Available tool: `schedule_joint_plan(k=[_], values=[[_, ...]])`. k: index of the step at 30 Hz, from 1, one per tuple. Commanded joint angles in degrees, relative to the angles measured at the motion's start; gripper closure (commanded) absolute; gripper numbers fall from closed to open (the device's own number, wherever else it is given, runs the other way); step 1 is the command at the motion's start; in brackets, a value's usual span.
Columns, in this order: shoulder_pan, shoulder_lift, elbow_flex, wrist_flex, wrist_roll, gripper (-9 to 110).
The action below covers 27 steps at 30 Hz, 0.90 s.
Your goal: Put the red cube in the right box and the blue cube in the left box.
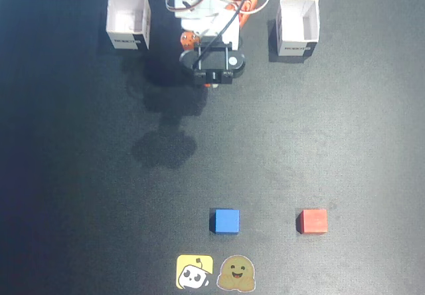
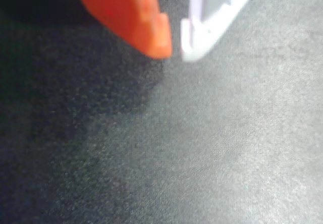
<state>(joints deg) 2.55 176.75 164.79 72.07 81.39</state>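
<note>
folded back near the top of the fixed view, the hand shows best in the wrist view, where its orange finger and white finger nearly meet at the tips with only a thin gap between them and nothing held. below the tips lies only bare dark worktop.

in the fixed view the arm sits at the top centre between two white boxes. the left box stands just left of the arm and the right box just right of it, each open at the top with a black label on its near side; both look empty.

the blue cube lies well apart from the hand, far down the worktop and almost straight below it in that view. the red cube lies level with the blue one, off to its right and apart from it. two cartoon stickers sit at the bottom edge, just below the blue cube.
</note>
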Motion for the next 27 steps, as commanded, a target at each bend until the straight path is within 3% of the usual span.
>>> schedule_joint_plan(k=[1,27], values=[[-0.2,0.4,-0.2,0.2,-0.3,101],[-1.2,0.4,-0.2,-3.8,-0.1,101]])
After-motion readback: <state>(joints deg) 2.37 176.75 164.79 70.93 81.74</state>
